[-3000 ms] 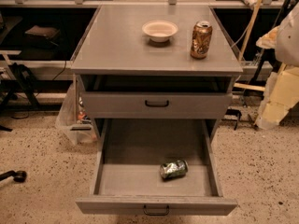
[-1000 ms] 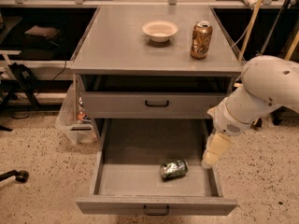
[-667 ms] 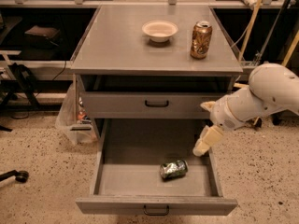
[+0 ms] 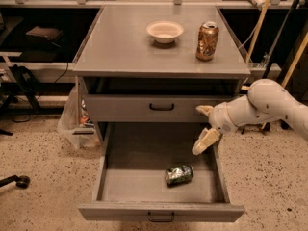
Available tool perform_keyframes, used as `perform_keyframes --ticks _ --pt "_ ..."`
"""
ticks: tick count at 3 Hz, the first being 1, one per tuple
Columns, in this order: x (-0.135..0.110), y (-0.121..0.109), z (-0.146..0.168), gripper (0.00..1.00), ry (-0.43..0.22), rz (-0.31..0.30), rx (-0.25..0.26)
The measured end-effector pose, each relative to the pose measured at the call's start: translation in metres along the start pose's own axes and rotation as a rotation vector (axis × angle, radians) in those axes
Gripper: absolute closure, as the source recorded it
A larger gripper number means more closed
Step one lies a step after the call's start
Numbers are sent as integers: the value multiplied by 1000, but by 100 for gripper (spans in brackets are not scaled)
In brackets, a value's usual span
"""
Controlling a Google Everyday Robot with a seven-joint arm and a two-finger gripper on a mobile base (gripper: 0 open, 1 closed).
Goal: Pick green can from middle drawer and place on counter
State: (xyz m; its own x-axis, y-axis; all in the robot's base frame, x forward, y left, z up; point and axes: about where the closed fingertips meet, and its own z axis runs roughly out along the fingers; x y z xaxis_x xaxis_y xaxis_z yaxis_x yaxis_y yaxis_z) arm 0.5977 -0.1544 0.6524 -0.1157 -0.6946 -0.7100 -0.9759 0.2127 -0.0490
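Lying on its side, the green can (image 4: 179, 174) is located on the floor of the middle drawer (image 4: 134, 179), right of centre and nearer the front wall than the back. The can is seen uncovered from above and stands apart from all four drawer walls. The drawer is open, and its small black handle (image 4: 161, 218) is seen on the front panel at the bottom edge of the view.

A shallower grey drawer front (image 4: 120, 107) with its own handle is fitted directly above and is closed. The counter (image 4: 120, 47) forms the cabinet top; a pale bowl (image 4: 165, 31) and a brown-gold can (image 4: 207, 41) are placed on its middle and front right part, the can upright and just right of the bowl. A clear plastic bag (image 4: 70, 124) is positioned against the cabinet's left side on the speckled floor (image 4: 38, 158).

The gripper (image 4: 205, 125) is held at the drawer's right side, above and to the right of the green can and well apart from it, carried by the white arm (image 4: 264, 105) entering from the right. The fingers (image 4: 206, 141) are spread wide. One tip is seen against the right end of the closed drawer front, and the other is angled down over the drawer opening. Nothing is held between them.
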Motion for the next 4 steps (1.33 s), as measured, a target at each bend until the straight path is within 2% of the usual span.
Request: perform_keyframes --ticks 1,2,3,4 --pt "5 16 43 0 5 41 -19" --pt "5 39 124 0 -8 88 -40" --pt "5 27 126 0 -17 90 15" --pt "5 27 126 0 -16 90 15"
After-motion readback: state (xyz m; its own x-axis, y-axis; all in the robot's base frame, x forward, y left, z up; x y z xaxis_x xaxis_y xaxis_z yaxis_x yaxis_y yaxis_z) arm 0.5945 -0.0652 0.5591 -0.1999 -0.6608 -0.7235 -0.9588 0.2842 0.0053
